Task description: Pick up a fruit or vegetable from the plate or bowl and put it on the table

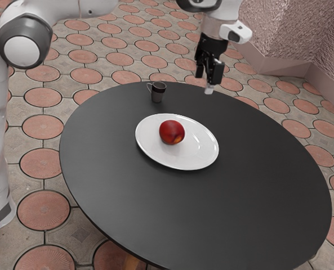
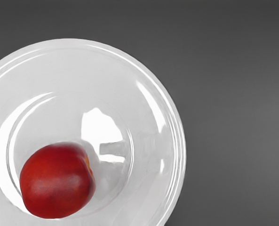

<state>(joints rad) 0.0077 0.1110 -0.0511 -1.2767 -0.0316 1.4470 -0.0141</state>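
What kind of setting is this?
Looks like a simulated patio or courtyard: round terracotta-coloured discs set in grey paving, a rough pinkish textured wall, and a round black table standing on that floor.

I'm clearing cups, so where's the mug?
In the exterior view, the mug stands near the table's far edge, just beyond the white plate.

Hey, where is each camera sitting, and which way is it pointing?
Exterior view: off to the arm's side, looking down across the round table; the arm and gripper show.
Wrist view: on the hand, facing down at the plate.
Shared: plate, red fruit, part of the dark tabletop.
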